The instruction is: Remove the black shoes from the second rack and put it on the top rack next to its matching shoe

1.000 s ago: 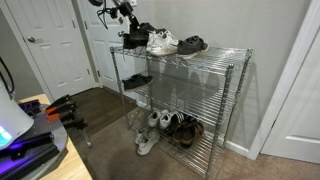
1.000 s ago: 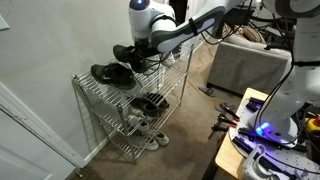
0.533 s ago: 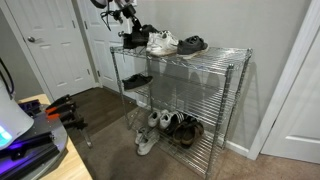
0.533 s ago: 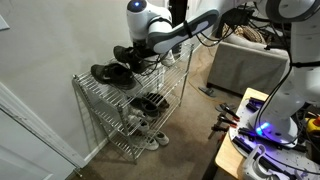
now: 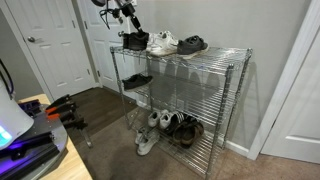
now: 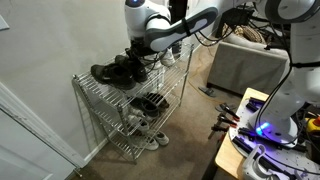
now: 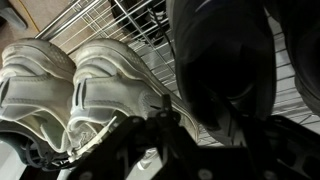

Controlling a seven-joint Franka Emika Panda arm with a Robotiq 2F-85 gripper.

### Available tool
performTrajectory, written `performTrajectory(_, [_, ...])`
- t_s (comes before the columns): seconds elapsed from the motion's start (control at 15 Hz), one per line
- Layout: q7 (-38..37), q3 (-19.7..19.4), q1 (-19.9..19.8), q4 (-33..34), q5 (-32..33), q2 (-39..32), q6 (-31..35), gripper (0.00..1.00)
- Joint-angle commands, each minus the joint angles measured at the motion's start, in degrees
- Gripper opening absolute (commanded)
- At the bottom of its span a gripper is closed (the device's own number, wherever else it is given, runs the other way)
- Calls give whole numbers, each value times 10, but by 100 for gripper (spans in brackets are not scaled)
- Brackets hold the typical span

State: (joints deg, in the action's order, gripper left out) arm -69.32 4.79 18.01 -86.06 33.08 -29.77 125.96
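Black shoe (image 7: 220, 70) rests on the top rack (image 5: 215, 52), just beside the white sneakers (image 7: 70, 90); gripper (image 5: 130, 23) hangs above it; jaws are opening, about halfway apart.

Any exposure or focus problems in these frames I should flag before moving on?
Wrist view: the black shoe is underexposed, almost no detail, and everything close looks soft; the white sneakers read fine. In both exterior views: even room light, shelving sharp enough, only a blue-violet glow blooming in a lower corner.
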Motion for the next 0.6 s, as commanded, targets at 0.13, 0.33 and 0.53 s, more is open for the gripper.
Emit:
performTrajectory(0.13, [29,-3,25,-22,-38,63,-9,92])
performTrajectory(0.33, [20,-2,37,-26,-31,91,-15,100])
performTrajectory(0.53, [8,-5,44,6,-19,70,-14,100])
